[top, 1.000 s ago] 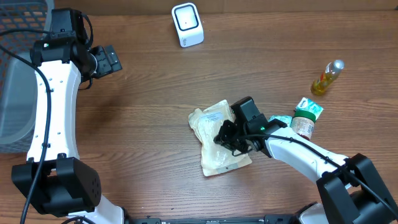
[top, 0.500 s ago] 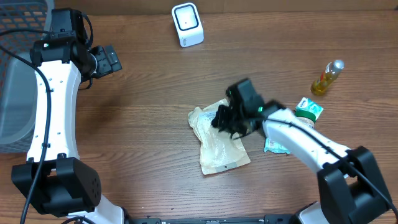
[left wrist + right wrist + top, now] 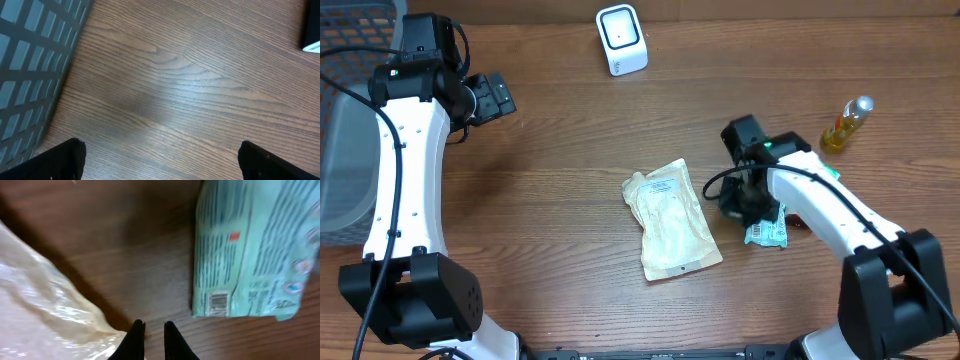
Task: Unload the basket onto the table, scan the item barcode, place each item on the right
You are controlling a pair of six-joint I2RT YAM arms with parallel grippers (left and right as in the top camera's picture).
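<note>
On the right gripper (image 3: 152, 332) the jaws are all but closed, a thin slit of bare table between them, holding nothing. A second ago they sat on the cream translucent plastic pouch (image 3: 670, 220). They have since swung to its 3 o'clock and now hang by the teal printed plastic packet (image 3: 250, 255), whose barcode (image 3: 218, 301) shows at 2 o'clock from the tips. The pouch lies flat at the centre of the wooden table (image 3: 550, 200), well apart from the white box-shaped scanner (image 3: 621, 40) at 12 o'clock. Nothing is heading for the scanner, and the packet looks like the next pick. On the left gripper (image 3: 162, 162), near 10 o'clock by the grey grid-walled basket (image 3: 30, 75), the jaws stand wide and empty.
</note>
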